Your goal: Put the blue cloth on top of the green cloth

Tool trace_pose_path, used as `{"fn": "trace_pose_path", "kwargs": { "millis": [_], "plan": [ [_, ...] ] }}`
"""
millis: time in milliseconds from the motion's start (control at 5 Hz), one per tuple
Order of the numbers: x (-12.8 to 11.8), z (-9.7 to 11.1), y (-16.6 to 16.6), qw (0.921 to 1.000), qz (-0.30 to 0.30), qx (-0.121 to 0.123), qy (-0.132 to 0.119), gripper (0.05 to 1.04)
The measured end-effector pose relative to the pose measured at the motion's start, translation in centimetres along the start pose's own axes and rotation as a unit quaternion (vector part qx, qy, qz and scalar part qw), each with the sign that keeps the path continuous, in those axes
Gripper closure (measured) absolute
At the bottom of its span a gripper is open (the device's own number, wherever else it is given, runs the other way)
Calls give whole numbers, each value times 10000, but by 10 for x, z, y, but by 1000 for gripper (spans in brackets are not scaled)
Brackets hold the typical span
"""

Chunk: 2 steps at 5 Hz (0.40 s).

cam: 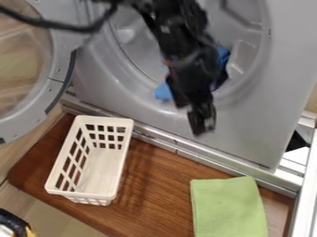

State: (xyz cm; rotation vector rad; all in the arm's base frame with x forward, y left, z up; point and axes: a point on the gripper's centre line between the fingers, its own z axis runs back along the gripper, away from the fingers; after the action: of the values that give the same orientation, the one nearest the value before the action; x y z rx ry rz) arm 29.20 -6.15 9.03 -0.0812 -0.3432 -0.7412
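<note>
The pincer (pixel 201 122) hangs at a slant in front of the grey washer (pixel 250 115), just above the lower part of its front in the view, with the black arm (pixel 176 34) coming down to it from the top edge. I cannot tell how far open the pincer is, nor whether it has hold of anything.

The blue cloth (pixel 163 92) is up from the pincer, at the washer's round opening and partly hidden behind the arm. One patch of it shows to the left of the pincer, by the opening's lower lip; another shows higher up, a little to the right. Whether the pincer or the arm touches it is unclear.

The green cloth (pixel 229 208) lies flat and looks folded on the brown wooden tabletop (pixel 151 185), below the pincer and to its right, its near end cut off by the view's bottom edge. The blue cloth is well apart from it.

Below the pincer and to its left, the white basket (pixel 80 194) stands upright on the tabletop. A metal rail (pixel 161 140) runs between tabletop and washer, passing below the pincer. Far to the pincer's left, the round door (pixel 57 69) stands open, with a black cable (pixel 55 25) crossing in front of its upper part
</note>
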Motion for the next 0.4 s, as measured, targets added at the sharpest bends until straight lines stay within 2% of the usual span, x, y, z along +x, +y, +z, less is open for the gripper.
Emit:
{"fn": "trace_pose_path", "kwargs": {
  "millis": [400],
  "plan": [
    [1, 2, 43, 9984, 189, 516, 110, 84]
  ]
}}
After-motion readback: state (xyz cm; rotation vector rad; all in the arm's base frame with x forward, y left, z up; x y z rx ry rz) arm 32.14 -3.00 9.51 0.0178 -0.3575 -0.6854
